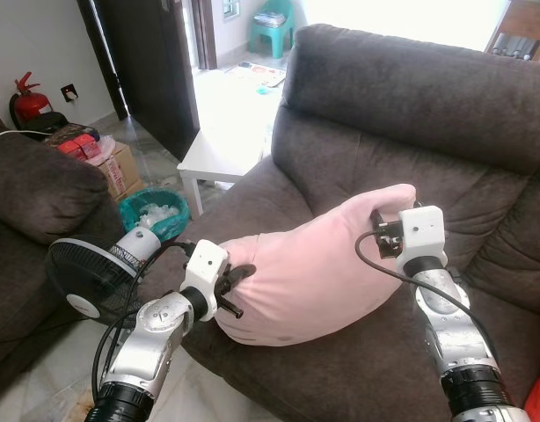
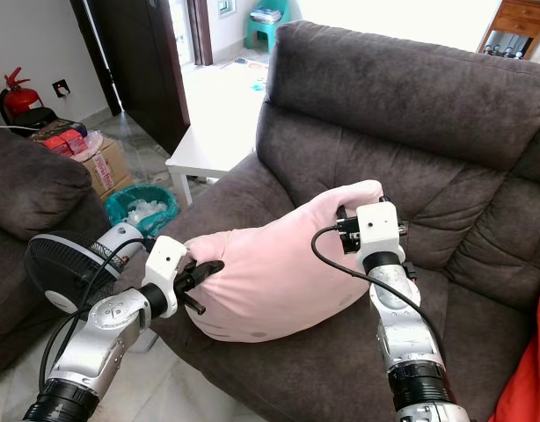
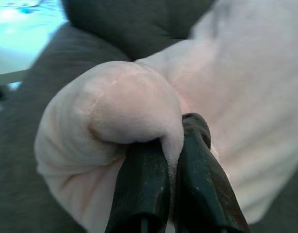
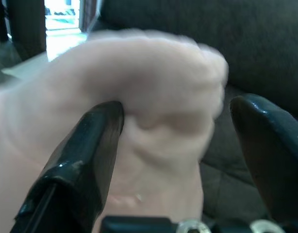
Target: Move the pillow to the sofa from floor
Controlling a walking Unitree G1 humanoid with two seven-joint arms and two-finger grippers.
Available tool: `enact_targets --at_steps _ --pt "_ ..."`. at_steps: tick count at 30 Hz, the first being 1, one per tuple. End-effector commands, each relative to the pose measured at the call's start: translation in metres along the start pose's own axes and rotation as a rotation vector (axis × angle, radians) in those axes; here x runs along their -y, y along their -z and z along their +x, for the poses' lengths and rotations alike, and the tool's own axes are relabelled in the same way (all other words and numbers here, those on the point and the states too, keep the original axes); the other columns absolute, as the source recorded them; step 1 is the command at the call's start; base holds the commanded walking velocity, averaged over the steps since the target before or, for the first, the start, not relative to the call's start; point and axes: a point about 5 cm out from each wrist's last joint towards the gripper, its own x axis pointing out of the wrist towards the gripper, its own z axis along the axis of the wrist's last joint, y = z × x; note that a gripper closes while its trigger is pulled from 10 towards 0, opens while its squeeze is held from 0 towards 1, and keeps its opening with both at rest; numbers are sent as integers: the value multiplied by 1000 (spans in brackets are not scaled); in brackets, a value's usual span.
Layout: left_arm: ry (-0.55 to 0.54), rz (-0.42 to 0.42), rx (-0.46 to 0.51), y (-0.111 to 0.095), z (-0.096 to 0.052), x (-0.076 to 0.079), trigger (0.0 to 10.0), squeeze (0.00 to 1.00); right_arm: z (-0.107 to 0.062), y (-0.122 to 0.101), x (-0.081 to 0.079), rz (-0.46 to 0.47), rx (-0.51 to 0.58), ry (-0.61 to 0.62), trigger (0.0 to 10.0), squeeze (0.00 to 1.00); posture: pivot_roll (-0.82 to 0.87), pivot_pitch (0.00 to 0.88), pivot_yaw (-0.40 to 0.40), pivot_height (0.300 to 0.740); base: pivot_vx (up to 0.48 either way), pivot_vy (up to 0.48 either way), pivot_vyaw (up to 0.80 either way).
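Your left gripper [image 1: 237,280] pinches a corner of the pink pillow [image 1: 314,277], which lies on the seat of the dark brown sofa [image 1: 411,114], its lower end at the seat's front edge; your right gripper [image 2: 347,217] sits at the pillow's upper end. A black fan [image 1: 87,274] stands beside the sofa. Along your left wrist, both fingers [image 3: 139,189] clamp a fold of plush. Along your right wrist, the fingers [image 4: 88,155] are spread around the pillow's corner.
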Motion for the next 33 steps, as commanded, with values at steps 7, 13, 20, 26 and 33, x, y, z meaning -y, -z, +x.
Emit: enact_targets --at_steps 7,13,20,26,33 --pt "-282 26 4 2 -5 -33 10000 0 -22 58 12 -64 -231 69 10000 0 75 26 -38 740 0 0 0" --pt "-489 -4 83 -6 -9 -50 10000 0 -64 118 6 -102 -455 48 10000 0 72 28 -37 740 0 0 0" --pt "-504 -75 85 -4 -3 -47 10000 0 -106 157 -5 -110 -627 19 10000 0 65 28 -35 740 0 0 0" --pt "-198 -26 7 8 10 -15 10000 0 -131 177 -14 -102 -722 2 10000 0 65 27 -35 740 0 0 0" --pt "-39 53 -65 16 10 -7 10000 0 -155 189 -25 -90 -791 -37 10000 0 62 27 -38 740 0 0 0"
